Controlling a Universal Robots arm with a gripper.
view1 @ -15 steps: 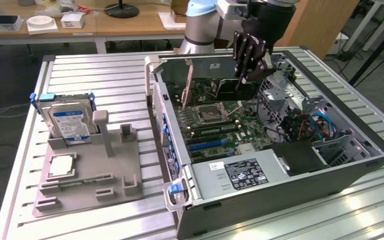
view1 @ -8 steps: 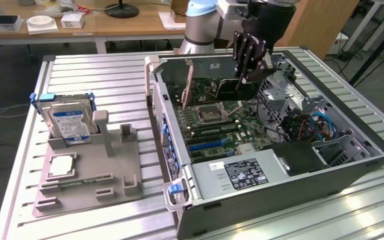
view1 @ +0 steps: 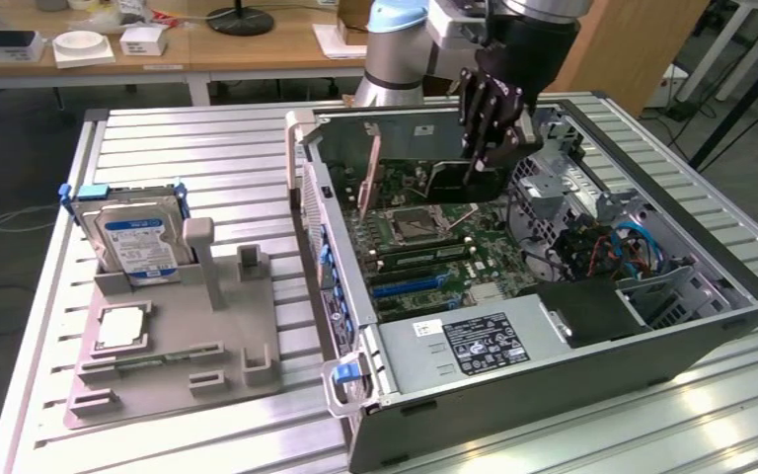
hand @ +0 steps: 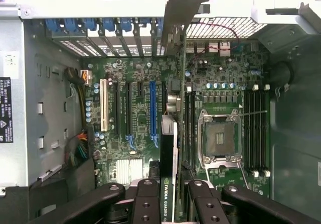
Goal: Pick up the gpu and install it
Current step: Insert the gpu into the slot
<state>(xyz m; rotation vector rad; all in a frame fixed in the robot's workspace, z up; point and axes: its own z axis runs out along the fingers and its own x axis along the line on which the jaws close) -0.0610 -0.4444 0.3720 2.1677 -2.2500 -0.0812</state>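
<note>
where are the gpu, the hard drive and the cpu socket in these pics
gpu [hand: 168, 194], wrist view, on the card's printed upturned edge
hard drive [view1: 138, 245], exterior view, on its blue-white label
cpu socket [hand: 219, 138], wrist view, on the middle of the socket

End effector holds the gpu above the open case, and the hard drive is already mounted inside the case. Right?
Not quite. The hard drive stands in the gray fixture outside the case, on the exterior view's left. The end effector does hold the gpu above the open case.
</note>
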